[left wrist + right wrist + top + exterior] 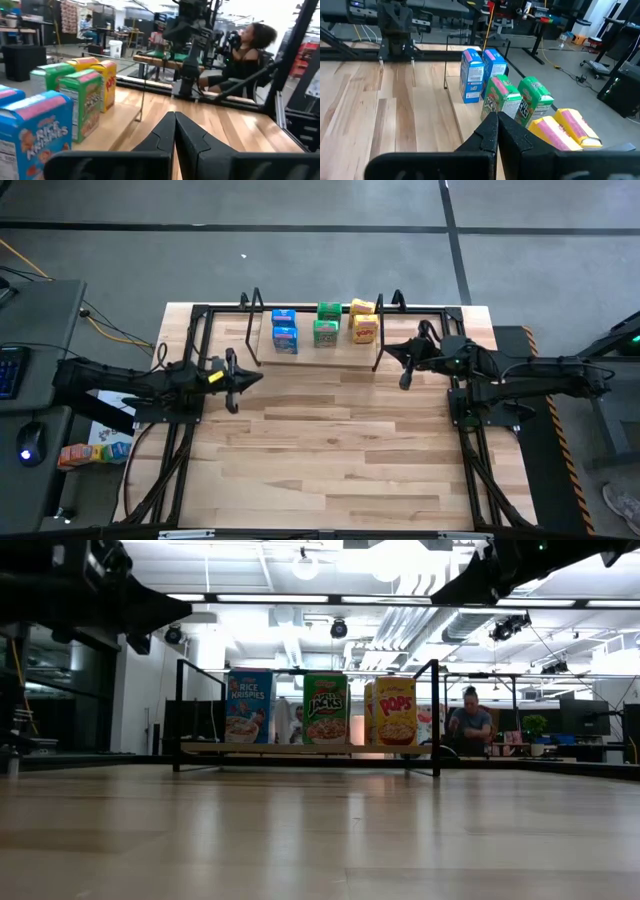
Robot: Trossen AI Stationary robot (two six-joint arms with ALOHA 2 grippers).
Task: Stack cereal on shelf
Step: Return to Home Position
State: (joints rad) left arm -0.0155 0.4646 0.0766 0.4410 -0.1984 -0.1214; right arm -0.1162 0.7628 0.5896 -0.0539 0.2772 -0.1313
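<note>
The shelf (345, 353) at the table's (330, 450) far edge holds Rice Krispies boxes (284, 330) left, Apple Jacks boxes (327, 324) middle, Corn Pops boxes (364, 321) right. Left gripper (175, 116) and right gripper (496, 115) hover empty, fingers pressed together.

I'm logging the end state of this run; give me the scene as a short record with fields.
shelf: three pairs standing upright on it
blue boxes: pair, left end
green boxes: pair, middle
yellow-orange boxes: pair, right end
left pincer: shut, empty, off the shelf's left end
right pincer: shut, empty, off the shelf's right end
</note>
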